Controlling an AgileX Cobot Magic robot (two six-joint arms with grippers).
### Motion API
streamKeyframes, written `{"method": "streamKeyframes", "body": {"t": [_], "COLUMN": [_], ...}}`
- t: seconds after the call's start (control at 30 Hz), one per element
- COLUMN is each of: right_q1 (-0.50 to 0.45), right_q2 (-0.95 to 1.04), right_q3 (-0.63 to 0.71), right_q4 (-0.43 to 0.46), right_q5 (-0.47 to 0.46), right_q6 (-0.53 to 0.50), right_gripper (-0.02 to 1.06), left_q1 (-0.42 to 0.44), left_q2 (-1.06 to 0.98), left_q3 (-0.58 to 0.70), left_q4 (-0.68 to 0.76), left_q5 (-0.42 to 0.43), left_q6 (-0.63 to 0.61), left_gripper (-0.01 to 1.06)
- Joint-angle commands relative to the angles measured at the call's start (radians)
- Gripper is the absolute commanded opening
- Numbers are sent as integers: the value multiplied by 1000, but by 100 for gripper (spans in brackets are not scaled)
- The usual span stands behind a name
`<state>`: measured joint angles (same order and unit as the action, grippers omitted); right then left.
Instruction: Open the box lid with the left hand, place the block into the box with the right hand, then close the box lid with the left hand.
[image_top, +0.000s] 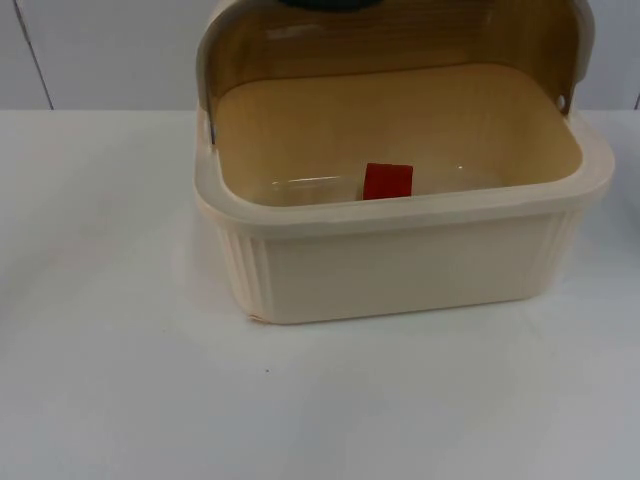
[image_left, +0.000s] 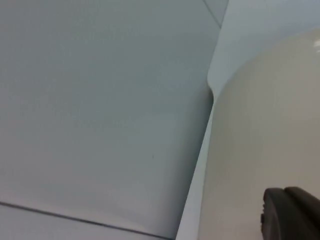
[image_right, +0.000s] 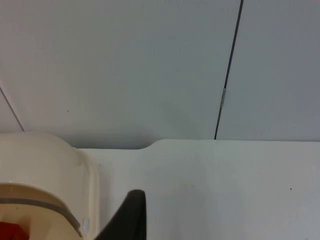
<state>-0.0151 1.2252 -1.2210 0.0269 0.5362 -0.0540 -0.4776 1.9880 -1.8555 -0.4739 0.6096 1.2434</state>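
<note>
Here the cream plastic box with ribbed walls (image_top: 400, 270) stands on the white surface (image_top: 110, 380) toward its far edge, close to the grey partition wall (image_top: 100, 50). Its cream domed lid (image_top: 400, 40) is swung up and back, standing open above the rear rim. The small red block (image_top: 387, 181) lies on the floor of the box, near the front wall and about midway along it.

The left pincer (image_left: 292, 212) shows as a dark fingertip right against the pale curved side of the box (image_left: 270, 125), with the grey wall (image_left: 100, 100) beyond; whether its fingers are open or closed cannot be told. In the top view a dark shape (image_top: 330, 4) sits at the top edge of the raised lid, too cut off to identify.

The right pincer (image_right: 131, 215) shows as one black fingertip just beside the rounded end of the lid (image_right: 45, 165), over the surface (image_right: 225, 190), and a sliver of the red block (image_right: 10, 231) is visible under the lid's edge. Its fingers hold nothing that can be seen, and whether they are open cannot be told.
</note>
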Motion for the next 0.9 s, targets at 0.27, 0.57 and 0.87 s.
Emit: {"method": "streamKeyframes", "body": {"t": [0.27,0.57,0.87], "right_q1": [-6,-6,-6], "right_q2": [-9,-9,-9], "right_q3": [-4,-4,-4], "right_q4": [1,1,1], "right_q5": [5,-3,-9], "right_q6": [-7,-7,-7], "right_gripper": [105,105,105], "left_q1": [-1,-1,-1], "left_q2": [39,51,51], "left_q3": [-3,-3,-3], "left_q4": [-79,-85,-91], "left_q5": [66,67,143], "left_q6": [14,16,4], "left_gripper": [0,0,0]}}
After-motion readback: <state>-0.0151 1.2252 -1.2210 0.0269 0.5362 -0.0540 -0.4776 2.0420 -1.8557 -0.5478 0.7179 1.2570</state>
